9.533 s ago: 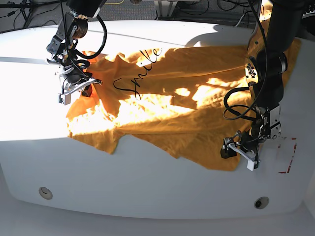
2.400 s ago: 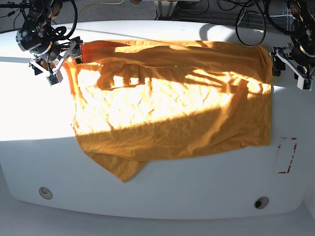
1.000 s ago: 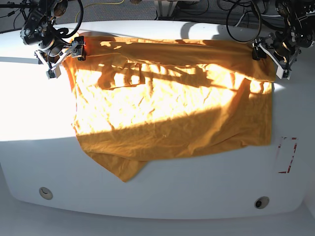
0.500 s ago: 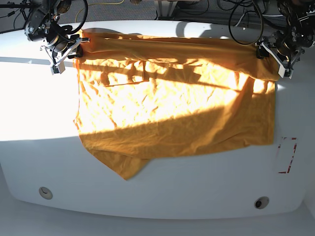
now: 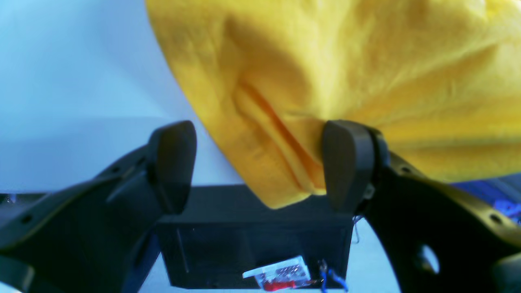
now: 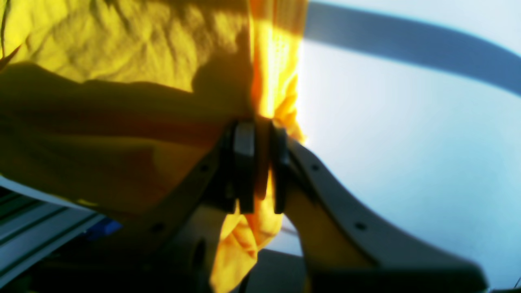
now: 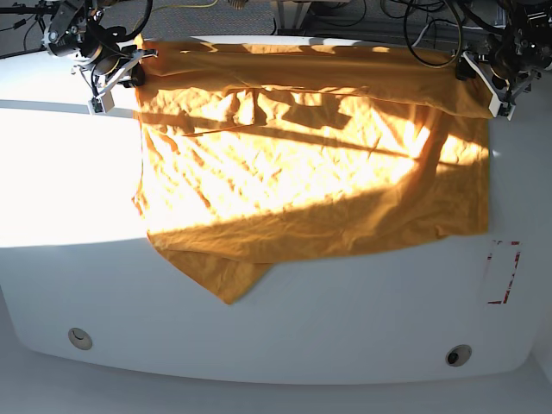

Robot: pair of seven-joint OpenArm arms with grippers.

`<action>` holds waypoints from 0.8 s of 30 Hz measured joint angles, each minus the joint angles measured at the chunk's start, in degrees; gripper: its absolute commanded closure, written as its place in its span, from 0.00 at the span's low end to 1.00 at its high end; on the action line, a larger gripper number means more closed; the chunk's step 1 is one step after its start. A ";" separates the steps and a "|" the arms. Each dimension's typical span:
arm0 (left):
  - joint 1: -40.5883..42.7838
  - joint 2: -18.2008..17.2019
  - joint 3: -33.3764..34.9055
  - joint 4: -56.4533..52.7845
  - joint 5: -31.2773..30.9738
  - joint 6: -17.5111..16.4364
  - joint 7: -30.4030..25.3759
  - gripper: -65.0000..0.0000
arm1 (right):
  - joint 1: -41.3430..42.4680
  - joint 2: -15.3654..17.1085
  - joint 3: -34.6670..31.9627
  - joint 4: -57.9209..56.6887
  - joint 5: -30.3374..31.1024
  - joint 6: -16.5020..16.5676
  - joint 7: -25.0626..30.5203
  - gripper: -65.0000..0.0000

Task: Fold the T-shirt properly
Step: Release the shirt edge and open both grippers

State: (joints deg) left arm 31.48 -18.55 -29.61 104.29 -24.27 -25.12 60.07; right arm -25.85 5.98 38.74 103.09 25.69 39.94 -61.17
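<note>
The T-shirt (image 7: pixel 310 164) lies on the white table (image 7: pixel 69 190), its far part folded over, with one far corner pinched in the right pincer (image 6: pixel 257 171) and the other between the wide-apart fingers of the left pincer (image 5: pixel 260 167).

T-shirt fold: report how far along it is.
Done: the T-shirt lies on the white table with its far part doubled over, one sleeve poking out at the near edge. In hand: the right gripper has its jaws shut on the far corner; the left gripper straddles the other far corner with its jaws wide open, nothing pinched yet. Left: the remaining folds; the far edge is doubled over.
</note>
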 measured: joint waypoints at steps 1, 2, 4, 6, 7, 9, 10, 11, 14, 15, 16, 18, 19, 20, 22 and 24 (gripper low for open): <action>0.26 -0.42 0.04 0.04 -0.35 -0.04 0.13 0.32 | -0.37 0.13 0.02 0.09 0.07 0.00 0.04 0.91; 0.28 -0.85 0.04 0.15 -0.37 -0.02 0.15 0.32 | -0.57 0.22 0.02 0.33 0.00 0.00 0.02 0.89; 0.26 -1.40 -0.02 0.31 -0.13 0.02 0.13 0.32 | -0.87 0.22 0.02 0.72 -0.37 0.04 -0.11 0.83; -0.04 -1.66 -0.02 0.59 -0.17 0.00 0.11 0.32 | -0.98 0.17 0.00 1.16 -0.66 0.11 -0.37 0.71; -0.20 -1.66 -0.02 0.79 -0.17 0.02 0.04 0.32 | -0.98 0.04 0.00 1.64 -1.20 0.13 -0.83 0.64; -0.37 -1.64 0.07 0.87 -0.17 0.00 -0.04 0.32 | -0.98 -0.11 -0.02 2.47 -1.64 0.15 -1.44 0.50; -0.66 -1.60 0.15 0.92 -0.13 0.00 0.00 0.32 | -0.98 -0.11 -0.02 3.10 -2.27 0.17 -2.12 0.44; -1.14 -1.55 0.17 1.11 -0.13 0.00 0.57 0.32 | -1.01 -0.09 -0.02 3.52 -2.71 0.20 -2.29 0.38; -2.84 -1.36 0.22 2.05 0.22 0.00 0.74 0.32 | -1.20 -0.13 0.00 6.14 -4.13 0.02 -3.56 0.27; -3.32 -1.40 0.22 2.56 0.17 0.00 0.44 0.32 | -1.49 -0.17 0.00 7.41 -4.02 -0.02 -3.50 0.24; -3.74 -1.53 0.22 3.21 0.02 0.00 0.20 0.32 | -1.49 -0.26 0.00 7.98 -3.96 -0.02 -3.43 0.23; -4.09 -1.86 0.20 4.57 -0.26 0.00 -0.46 0.32 | -1.46 -0.42 0.00 10.14 -3.08 0.02 -3.30 0.23; -4.22 -1.95 0.17 5.20 -0.24 -0.02 -0.35 0.32 | -1.33 -0.42 -0.04 10.95 -2.84 0.00 -3.19 0.23; -4.37 -1.92 0.07 5.68 -0.22 0.02 0.11 0.32 | -1.18 -0.39 -0.11 11.43 -2.82 0.00 -3.10 0.23; -5.03 -1.73 0.02 6.73 0.24 -0.02 0.96 0.32 | 0.00 -0.26 -0.11 11.67 -2.95 0.00 -3.15 0.23; -6.19 -1.55 -0.02 7.67 0.26 0.00 1.18 0.32 | 1.49 -0.24 -0.04 11.63 -3.45 0.04 -3.65 0.23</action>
State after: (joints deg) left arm 25.30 -20.10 -29.63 111.96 -24.01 -25.12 61.25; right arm -24.36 5.74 38.70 114.72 22.24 39.99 -64.82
